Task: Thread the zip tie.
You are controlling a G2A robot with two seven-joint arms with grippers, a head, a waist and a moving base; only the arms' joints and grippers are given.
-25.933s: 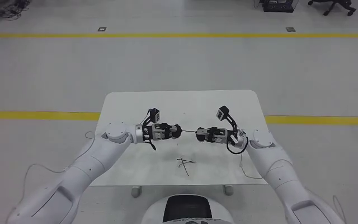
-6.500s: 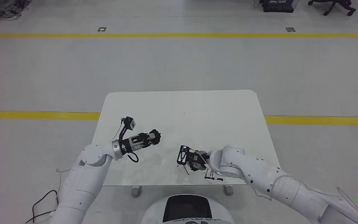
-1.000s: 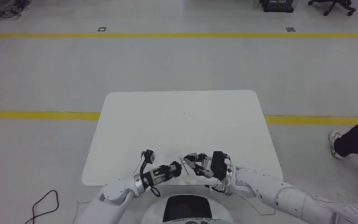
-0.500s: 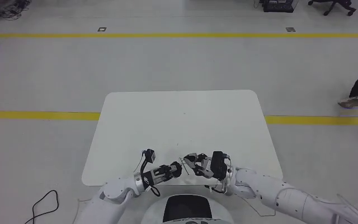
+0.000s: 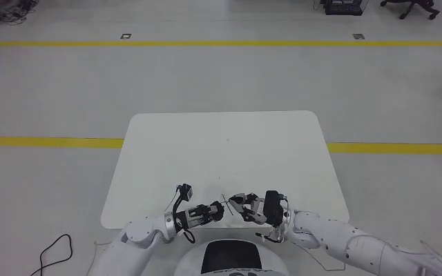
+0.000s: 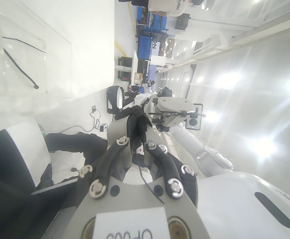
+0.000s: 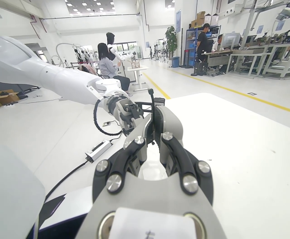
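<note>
right gripper [image 7: 153, 120]: fingers clamped on black plastic zip tie [image 7: 152, 99], head end sticking up | left gripper [image 6: 137, 123]: pinched shut on thin black strip [image 6: 149, 185] | both tips close together above white rounded-corner worktop [image 5: 207, 138], near its front edge

Dimly and evenly lit from above in the top view, with the white desk [image 5: 228, 138] a dull light grey. In the left wrist view, flooded by hazy white glare from ceiling lamps [image 6: 226, 80]. In the right wrist view, evenly lit by ceiling panels [image 7: 88, 3], with highlights on the screws of the right end effector [image 7: 154, 123] and straight lines bowed toward the edges
</note>
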